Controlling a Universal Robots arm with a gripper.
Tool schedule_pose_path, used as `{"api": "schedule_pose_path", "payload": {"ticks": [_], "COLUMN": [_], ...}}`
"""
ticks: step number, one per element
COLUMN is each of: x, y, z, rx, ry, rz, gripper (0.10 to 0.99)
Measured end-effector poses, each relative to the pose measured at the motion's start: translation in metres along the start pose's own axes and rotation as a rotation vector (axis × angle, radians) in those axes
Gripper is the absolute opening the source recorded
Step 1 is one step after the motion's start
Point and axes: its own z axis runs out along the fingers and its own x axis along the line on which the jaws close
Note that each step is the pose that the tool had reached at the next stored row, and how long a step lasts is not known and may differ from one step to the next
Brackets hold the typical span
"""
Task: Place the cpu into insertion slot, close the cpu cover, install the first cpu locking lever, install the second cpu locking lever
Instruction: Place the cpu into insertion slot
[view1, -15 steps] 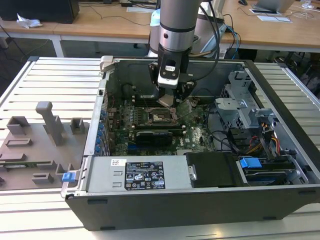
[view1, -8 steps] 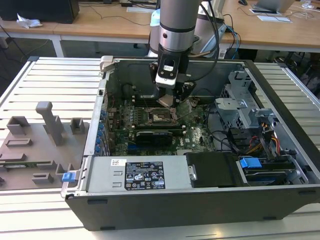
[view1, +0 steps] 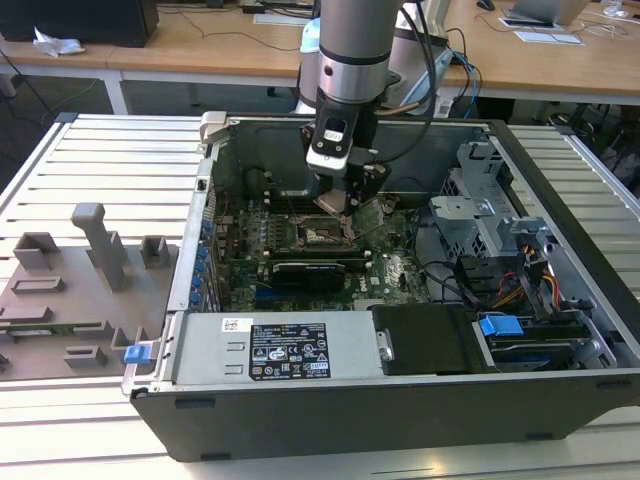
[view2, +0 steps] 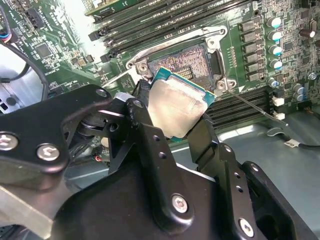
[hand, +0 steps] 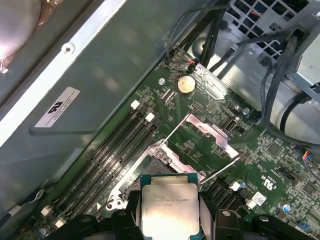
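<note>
In the second wrist view the dark metal-rimmed insertion slot (view2: 192, 60) is lying open; the black gripper (view2: 171, 114) is clamping the silvery-beige square cpu (view2: 177, 105) between its jaws.

Open for work: a bench (view1: 100, 160) topped with pale, ribbed metal slats carries two things. A dark grey computer case (view1: 400, 410) lies on its side across the bench's middle, open face up. It reaches from close to the far edge almost to the near edge, and bare slats run on beyond it toward the edge on the exterior view's right. Just beside the case, toward the edge on the exterior view's left, a flat grey holder plate (view1: 60, 310) rests on the slats, with grey blocks, brackets and one tall post (view1: 100, 240) standing up from it.
</note>
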Motion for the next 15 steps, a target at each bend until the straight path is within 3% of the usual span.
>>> {"api": "schedule_pose_path", "payload": {"ticks": [15], "x": [0.0], "y": [0.0], "z": [0.0001], "rx": [-0.002], "ry": [-0.0064], "rz": [0.132], "gripper": [0.545]}}
